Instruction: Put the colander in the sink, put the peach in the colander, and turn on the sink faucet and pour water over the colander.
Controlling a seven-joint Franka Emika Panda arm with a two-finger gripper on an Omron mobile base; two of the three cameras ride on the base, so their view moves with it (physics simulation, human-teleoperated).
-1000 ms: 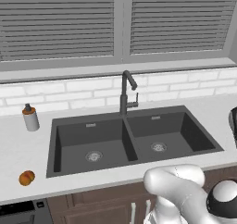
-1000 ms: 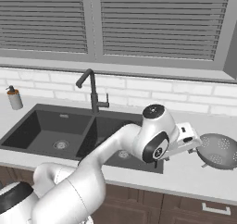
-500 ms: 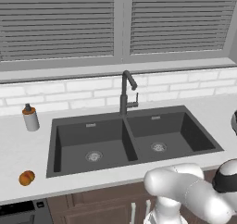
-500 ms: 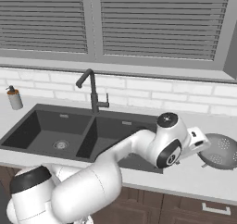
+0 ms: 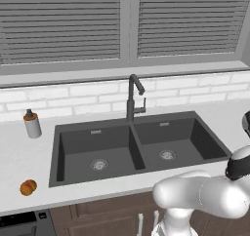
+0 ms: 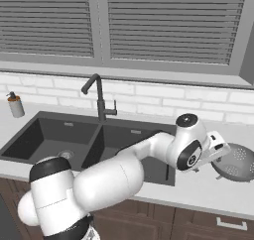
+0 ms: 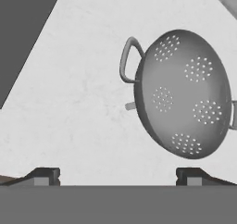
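Note:
The silver perforated colander (image 6: 237, 162) rests on the white counter right of the sink (image 6: 94, 140); the hand view looks into the colander (image 7: 183, 93) with its loop handle toward the sink. My gripper (image 7: 118, 176) hangs open above the counter just short of it, nothing between the fingertips (image 7: 45, 176). In the right base view the hand (image 6: 214, 150) sits at the colander's left rim. The peach (image 5: 28, 187) lies on the counter at the far left, near the front edge. The dark faucet (image 5: 134, 96) stands behind the divider of the double basin sink (image 5: 136, 147), with no water running.
A grey bottle with an orange cap (image 5: 32, 124) stands on the counter left of the sink. A white tile backsplash and a window with shut blinds run behind. My arm crosses over the right basin's front corner.
The arm has swung further right, bringing the open hand up to the colander's left rim. Nothing else has moved.

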